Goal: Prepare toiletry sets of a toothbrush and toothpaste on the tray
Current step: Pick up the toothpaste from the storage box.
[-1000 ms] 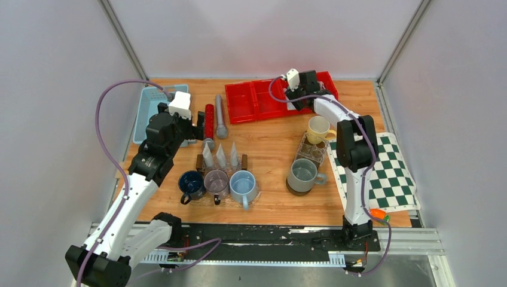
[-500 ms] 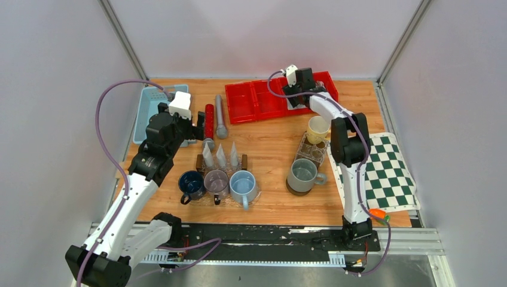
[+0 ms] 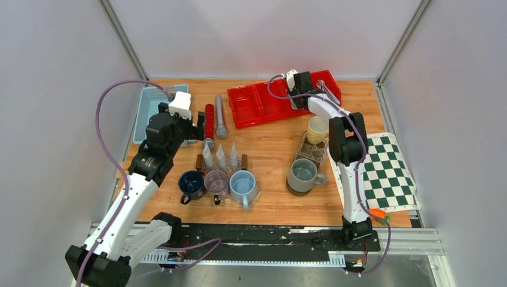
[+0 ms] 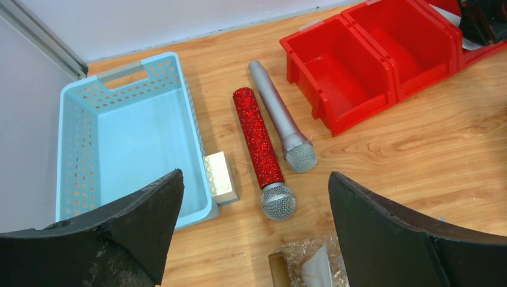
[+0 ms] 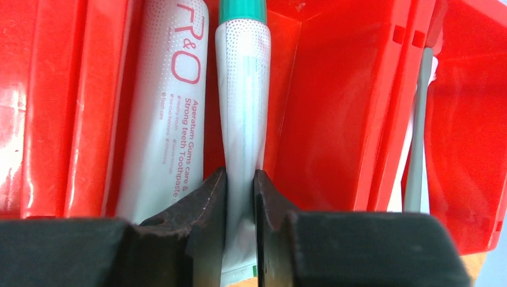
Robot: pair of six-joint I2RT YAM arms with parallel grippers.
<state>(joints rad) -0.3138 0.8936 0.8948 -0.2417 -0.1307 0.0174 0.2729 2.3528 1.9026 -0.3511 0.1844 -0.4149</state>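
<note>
In a compartment of the red bin (image 5: 323,107) at the far right of the bench (image 3: 269,149), the left-hand toothpaste tube (image 5: 167,101) is white with "R&O" in red, and below it "Ageratum Gums care & Strong teeth Toothpaste"; a line of finer print is too small to read. Just beside it on the right lies a second toothpaste tube (image 5: 242,89), pale grey with a dotted pattern and a green cap, with no wording legible. In the next compartment to the right a thin grey toothbrush (image 5: 418,137) leans along the wall. The left arm (image 3: 134,191) rises from the near left corner, bent at the elbow, wrist level over the bench; the left jaws stand wide apart with nothing between them, above the pale blue basket (image 4: 119,137), the red glitter microphone (image 4: 256,140) and the grey microphone (image 4: 275,113). The right arm (image 3: 350,149) stands tall from the near right edge and stretches forward into the bin; the right jaws are clamped on the flat tail end of the green-capped tube.
</note>
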